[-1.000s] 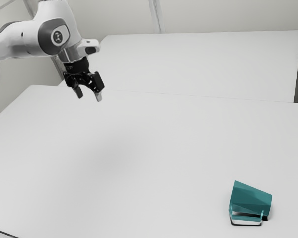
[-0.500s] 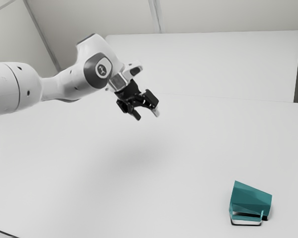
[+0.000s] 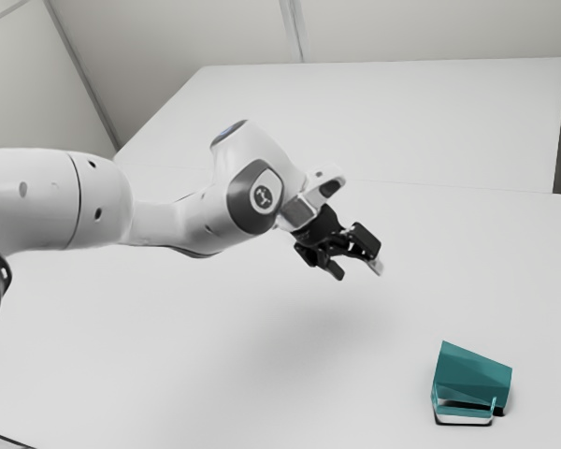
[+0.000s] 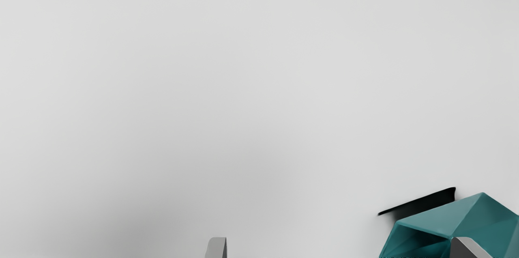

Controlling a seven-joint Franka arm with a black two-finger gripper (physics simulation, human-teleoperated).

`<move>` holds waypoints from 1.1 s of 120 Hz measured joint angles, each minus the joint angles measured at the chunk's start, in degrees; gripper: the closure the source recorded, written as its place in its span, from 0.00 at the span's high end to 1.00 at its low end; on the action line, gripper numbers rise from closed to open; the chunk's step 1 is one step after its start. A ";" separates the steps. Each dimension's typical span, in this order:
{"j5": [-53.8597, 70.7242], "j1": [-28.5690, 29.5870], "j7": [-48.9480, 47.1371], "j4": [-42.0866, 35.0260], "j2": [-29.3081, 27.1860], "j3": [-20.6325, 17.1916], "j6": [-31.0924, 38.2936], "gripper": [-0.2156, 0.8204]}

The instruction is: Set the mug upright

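Hand (image 3: 357,270) held above tabletop (image 3: 168,355), fingers (image 4: 216,248) spread, nothing pinched. Teal mug (image 3: 472,379) seen lying tipped on tabletop, apart from hand and toward exterior view's right. Step in hand judged to be reach for mug, with righting yet to be achieved. For next move, hand to be carried over mug and lowered, mug centred between fingers before closing; mug could be rolled if struck by one fingertip.
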 joint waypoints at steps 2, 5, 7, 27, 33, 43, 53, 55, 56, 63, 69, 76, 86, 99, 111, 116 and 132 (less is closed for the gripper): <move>-0.31 -0.06 -0.03 -0.83 -0.27 -0.12 0.24 0.79; -0.79 -0.08 -0.07 -2.15 -0.66 -0.38 0.57 0.79; -1.08 -0.05 -0.10 -2.91 -0.87 -0.67 0.76 0.79; -2.67 -0.57 -0.36 -5.74 -2.61 -4.64 1.89 0.79; -2.87 -1.04 -0.48 -6.89 -3.56 -5.11 2.13 0.79; -3.50 -1.14 -0.66 -10.59 -6.49 -5.38 2.66 0.79; -3.95 0.11 -0.82 -12.23 -7.18 -7.04 4.06 0.79; -4.03 0.27 -0.85 -12.27 -7.02 -7.43 4.49 0.79; -4.07 0.30 -0.87 -12.26 -6.92 -7.58 4.72 0.79; -4.64 -0.81 -0.96 -11.58 -5.66 -8.21 6.73 0.79; -4.99 -2.89 -1.02 -9.82 -3.83 -8.40 8.19 0.79; -5.26 -4.67 -1.08 -8.04 -2.13 -8.50 9.57 0.79; -5.88 -6.55 -1.18 -6.89 -0.48 -8.53 11.82 0.79; -8.30 -9.33 -1.31 -6.45 0.76 -8.54 14.62 0.79; -10.29 -11.05 -1.41 -6.28 1.80 -8.54 17.09 0.79; -11.01 -11.37 -1.44 -6.24 2.39 -8.55 17.83 0.79; -12.13 -12.11 -1.49 -3.97 4.98 -8.62 19.41 0.79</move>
